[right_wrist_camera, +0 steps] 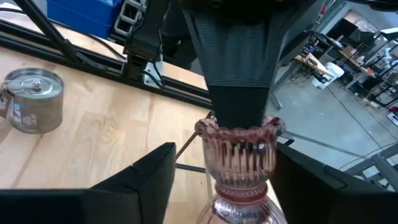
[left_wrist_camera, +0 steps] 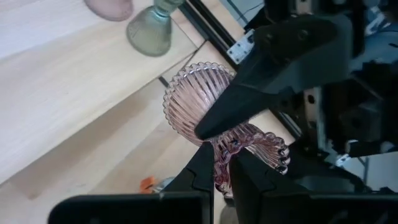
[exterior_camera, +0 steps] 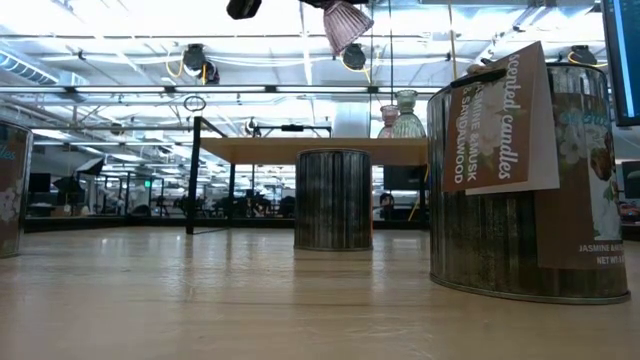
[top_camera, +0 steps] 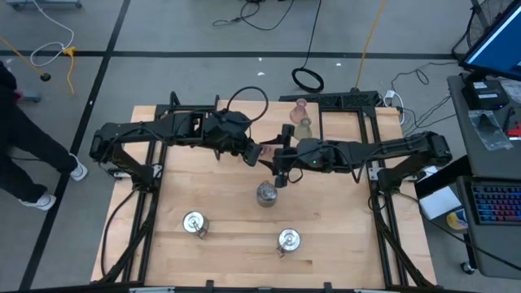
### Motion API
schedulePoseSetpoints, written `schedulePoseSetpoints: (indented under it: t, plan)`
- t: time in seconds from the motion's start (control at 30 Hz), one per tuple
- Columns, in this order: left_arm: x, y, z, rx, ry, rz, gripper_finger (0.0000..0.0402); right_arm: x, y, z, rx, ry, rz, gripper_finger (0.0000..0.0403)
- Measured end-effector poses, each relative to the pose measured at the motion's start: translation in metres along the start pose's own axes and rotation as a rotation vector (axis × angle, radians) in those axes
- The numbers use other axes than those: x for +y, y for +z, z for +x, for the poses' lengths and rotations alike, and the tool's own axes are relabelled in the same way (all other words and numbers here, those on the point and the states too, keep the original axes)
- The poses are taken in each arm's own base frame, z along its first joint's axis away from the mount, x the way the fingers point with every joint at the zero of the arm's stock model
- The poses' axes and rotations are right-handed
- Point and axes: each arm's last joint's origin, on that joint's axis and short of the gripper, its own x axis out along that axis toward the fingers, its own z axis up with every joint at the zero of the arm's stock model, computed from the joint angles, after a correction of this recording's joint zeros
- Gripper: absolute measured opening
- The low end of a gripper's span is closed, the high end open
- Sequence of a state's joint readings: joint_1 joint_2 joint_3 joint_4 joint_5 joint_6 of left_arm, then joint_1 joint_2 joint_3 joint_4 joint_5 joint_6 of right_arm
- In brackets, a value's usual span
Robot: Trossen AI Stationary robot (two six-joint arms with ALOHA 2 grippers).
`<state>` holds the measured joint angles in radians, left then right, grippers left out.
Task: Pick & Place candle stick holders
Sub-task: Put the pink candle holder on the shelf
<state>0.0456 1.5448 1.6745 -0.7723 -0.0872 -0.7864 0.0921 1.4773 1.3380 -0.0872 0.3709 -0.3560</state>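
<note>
1. Over the middle of the table, seen from high up, the left gripper [top_camera: 262, 152] pinches a pink glass holder [top_camera: 266, 151] in the air. The right gripper [top_camera: 279, 171] is just beside it, at 4 o'clock from it. A silver candle tin [top_camera: 267, 194] stands below them at 6 o'clock. A second silver tin [top_camera: 195, 222] stands toward 7 o'clock on the table, and a third silver tin [top_camera: 288, 239] toward 5 o'clock. At the back edge, near 12 o'clock, stand another pink holder [top_camera: 300, 107] and a green glass holder [top_camera: 304, 127], close together.

2. Down at table height, the pink glass holder [exterior_camera: 346, 23] hangs high up at 12 o'clock, wide end down. The middle tin [exterior_camera: 333, 200] stands on the wood straight under it. A tin with a "scented candles" label [exterior_camera: 530, 180] fills the 3 o'clock side. Part of a tin [exterior_camera: 12, 190] shows at 9 o'clock. Far back, the other pink holder [exterior_camera: 388, 119] and the green glass holder [exterior_camera: 407, 114] stand side by side.

3. From the left wrist, the left gripper's two fingers are pressed on the thin ribbed part of the pink glass holder [left_wrist_camera: 193, 99]. One dark finger [left_wrist_camera: 249, 93] of the right gripper lies across the cup. The green glass holder [left_wrist_camera: 151, 32] stands on the table beyond.

4. From the right wrist, the right gripper's fingers [right_wrist_camera: 146, 177] are spread, one on each side of the pink glass holder [right_wrist_camera: 239, 155]. The left gripper's dark fingers come down onto its frilly rim. A silver tin [right_wrist_camera: 34, 99] stands on the wood.
</note>
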Motion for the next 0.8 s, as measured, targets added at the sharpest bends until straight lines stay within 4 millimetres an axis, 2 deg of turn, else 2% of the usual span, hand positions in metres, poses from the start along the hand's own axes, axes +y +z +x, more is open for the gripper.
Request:
schedulePoseSetpoints:
  t: [0.37,0.8]
  plan:
    - [0.0019,-0.0014,0.0,0.006,0.028,0.021,0.0025,-0.0005,0.0006,0.0,-0.006,-0.006,0.003,0.0129]
    - [0.0005,-0.0001,0.0,-0.004,0.011,0.025,0.0025,-0.0008,0.0009,-0.0005,-0.007,-0.006,0.038,0.0129]
